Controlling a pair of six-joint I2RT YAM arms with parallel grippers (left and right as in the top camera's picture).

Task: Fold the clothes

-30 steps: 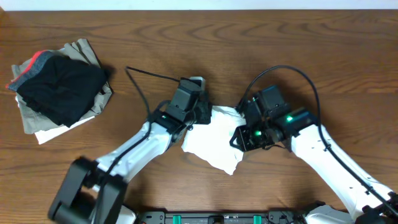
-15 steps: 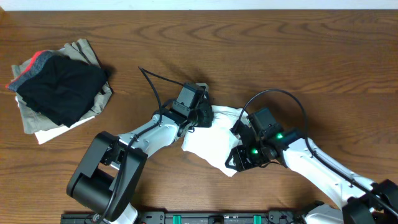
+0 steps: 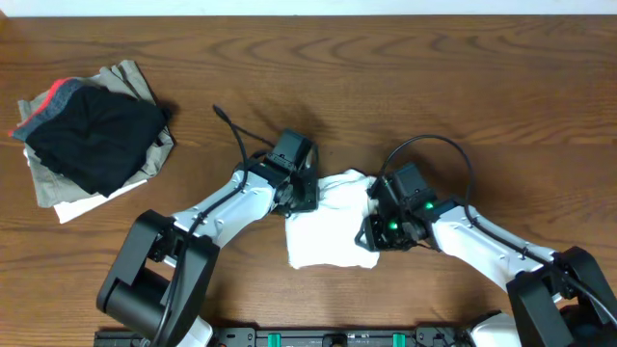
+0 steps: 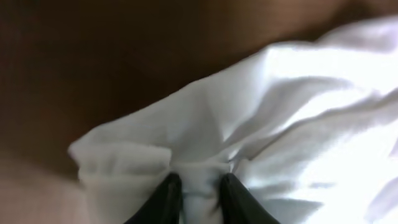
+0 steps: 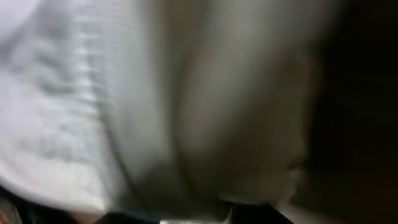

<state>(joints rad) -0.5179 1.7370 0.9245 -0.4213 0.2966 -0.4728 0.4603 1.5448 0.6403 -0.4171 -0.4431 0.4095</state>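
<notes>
**Clothes** (image 3: 328,236): one plain white garment, thin and wrinkly. It lies on the bench (image 3: 482,87) as a roughly rectangular block. The upper edge is bunched into a hump and the lower edge is fairly straight. It sits between the two end effectors, and each one meets a side of it.

**Left end effector** (image 3: 305,200): at the upper left corner of the clothes. In the wrist view, two black fingers (image 4: 169,198) stand part open around a pleat of the cloth (image 4: 298,106). Creases fan away from the fingers.

**Right end effector** (image 3: 370,231): at the right edge of the clothes. Its wrist view is blurred and filled with pale cloth (image 5: 74,93). The fingers cannot be made out, so whether it grips cannot be told.

**Hidden:** the arms cover the upper left corner and the right edge of the clothes. From overhead, glare washes out most of the folds.

**Other stock:** well left of the clothes is a soft heap, a black garment (image 3: 92,140) with a red and grey band lying on a khaki garment (image 3: 135,79).

**Bench:** dark brown wood with visible grain.
</notes>
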